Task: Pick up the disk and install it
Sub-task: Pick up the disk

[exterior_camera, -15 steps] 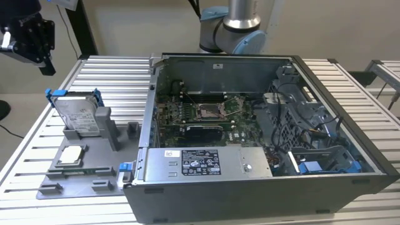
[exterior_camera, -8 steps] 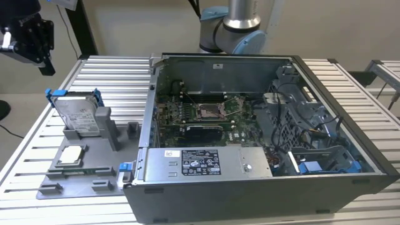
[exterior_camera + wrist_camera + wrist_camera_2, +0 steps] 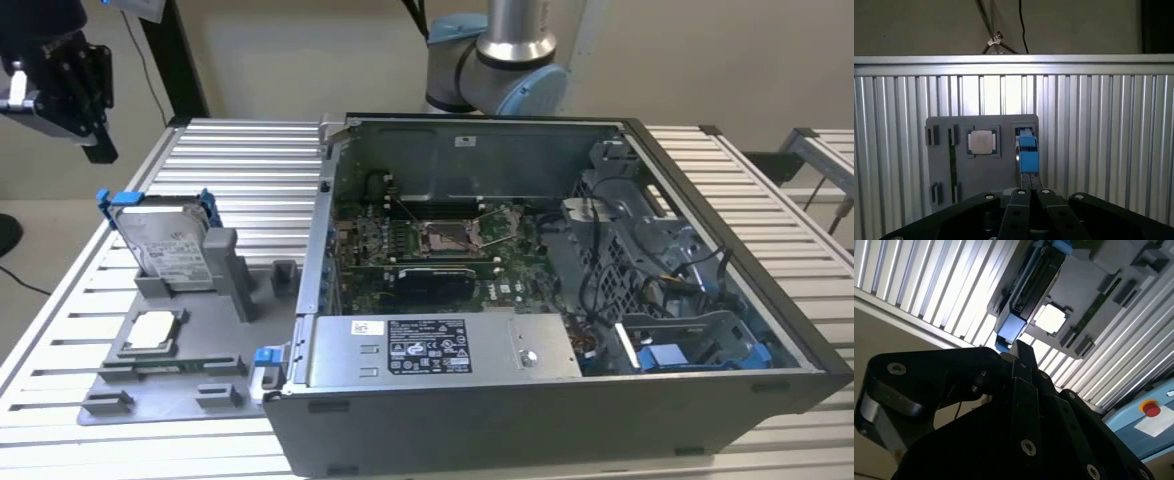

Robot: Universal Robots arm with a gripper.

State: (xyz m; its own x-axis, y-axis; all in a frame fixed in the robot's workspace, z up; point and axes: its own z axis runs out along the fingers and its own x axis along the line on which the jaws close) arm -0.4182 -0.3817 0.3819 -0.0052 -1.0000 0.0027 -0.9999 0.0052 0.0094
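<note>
I see the gripper (image 3: 1030,191) hanging high, well clear of the table (image 3: 254,150), its jaws pressed together on nothing. The disk (image 3: 167,245) stands on edge at the far end of the grey holder (image 3: 187,385), near the table's edge on the exterior view's left, beside the open computer case (image 3: 561,400).

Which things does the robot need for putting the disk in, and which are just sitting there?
Needed: the disk, upright in the grey tray; the open computer case; the gripper.
Just sitting there: the square silver chip on that tray; the silver box with the black label.
</note>
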